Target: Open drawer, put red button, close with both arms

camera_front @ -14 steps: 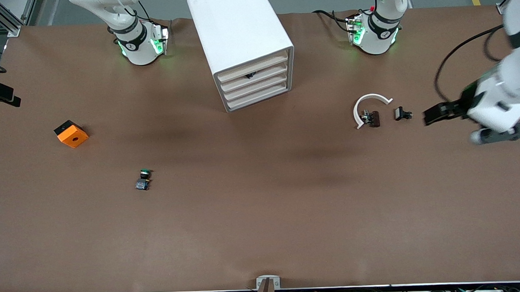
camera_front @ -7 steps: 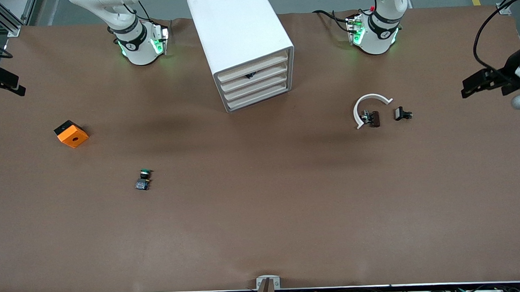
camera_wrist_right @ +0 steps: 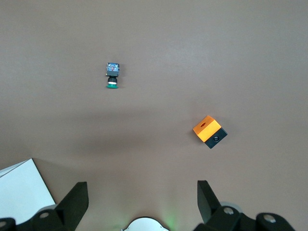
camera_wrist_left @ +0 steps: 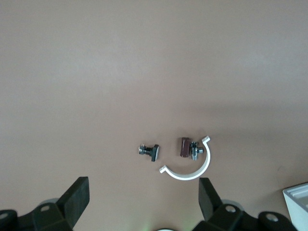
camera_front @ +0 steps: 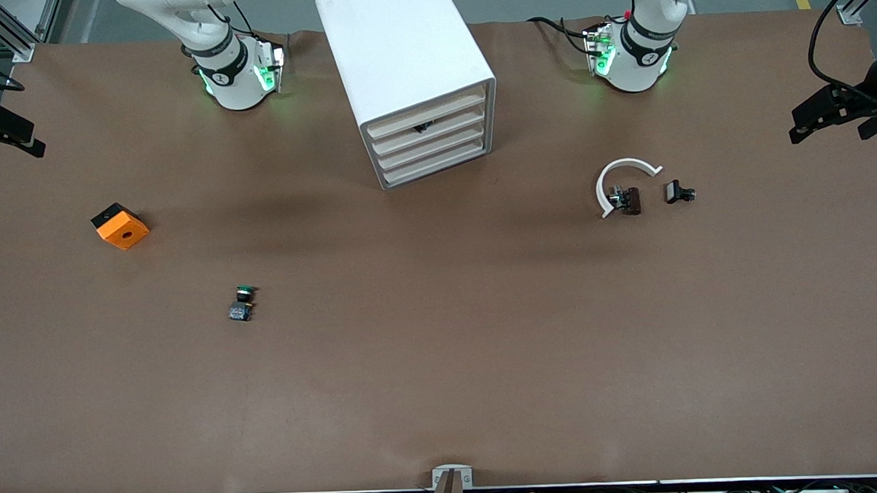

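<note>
The red button lies beside a white C-shaped ring. The white drawer cabinet [camera_front: 410,72] stands between the two arm bases, with all its drawers shut. A small dark spot [camera_front: 421,127] sits at one drawer front. My left gripper [camera_front: 803,126] hangs open and empty over the table's edge at the left arm's end; in the left wrist view [camera_wrist_left: 143,197] its fingers [camera_wrist_left: 77,197] are wide apart. My right gripper [camera_front: 30,144] hangs open and empty over the edge at the right arm's end; it also shows in the right wrist view [camera_wrist_right: 142,201].
A green-capped switch [camera_front: 242,303] lies toward the right arm's end, with an orange cube [camera_front: 120,225] near it. A white C-shaped ring [camera_front: 622,174], the red button [camera_front: 629,200] and a small black part [camera_front: 677,192] lie toward the left arm's end.
My left gripper has drawn back from near the small black part to the table's edge. My right gripper has shifted slightly. Nothing on the table has moved.
</note>
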You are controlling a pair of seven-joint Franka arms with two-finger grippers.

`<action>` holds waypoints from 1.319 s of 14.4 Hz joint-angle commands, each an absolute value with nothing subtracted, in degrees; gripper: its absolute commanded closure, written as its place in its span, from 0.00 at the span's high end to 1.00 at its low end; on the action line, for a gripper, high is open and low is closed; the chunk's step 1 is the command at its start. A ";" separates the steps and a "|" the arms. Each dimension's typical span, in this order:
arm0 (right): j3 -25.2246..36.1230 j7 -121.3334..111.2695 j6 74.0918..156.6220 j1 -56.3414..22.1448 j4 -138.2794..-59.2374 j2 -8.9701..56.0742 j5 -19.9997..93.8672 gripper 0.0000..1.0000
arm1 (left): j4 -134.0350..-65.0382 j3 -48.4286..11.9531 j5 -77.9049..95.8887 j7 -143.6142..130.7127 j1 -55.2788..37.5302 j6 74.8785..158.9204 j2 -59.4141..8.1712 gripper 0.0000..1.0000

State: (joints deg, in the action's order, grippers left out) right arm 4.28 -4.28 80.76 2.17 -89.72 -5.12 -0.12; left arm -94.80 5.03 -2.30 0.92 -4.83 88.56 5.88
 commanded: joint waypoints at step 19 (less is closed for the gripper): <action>4.22 -4.04 81.12 2.99 -91.14 -6.33 2.37 1.00 | -88.33 2.90 -0.35 -0.62 -4.92 86.31 3.95 1.00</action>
State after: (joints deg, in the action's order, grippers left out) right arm 4.49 -4.23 80.87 2.17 -89.92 -5.12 1.26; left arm -88.91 2.70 -0.35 -0.13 -4.96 87.12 3.72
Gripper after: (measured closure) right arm 0.000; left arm 0.000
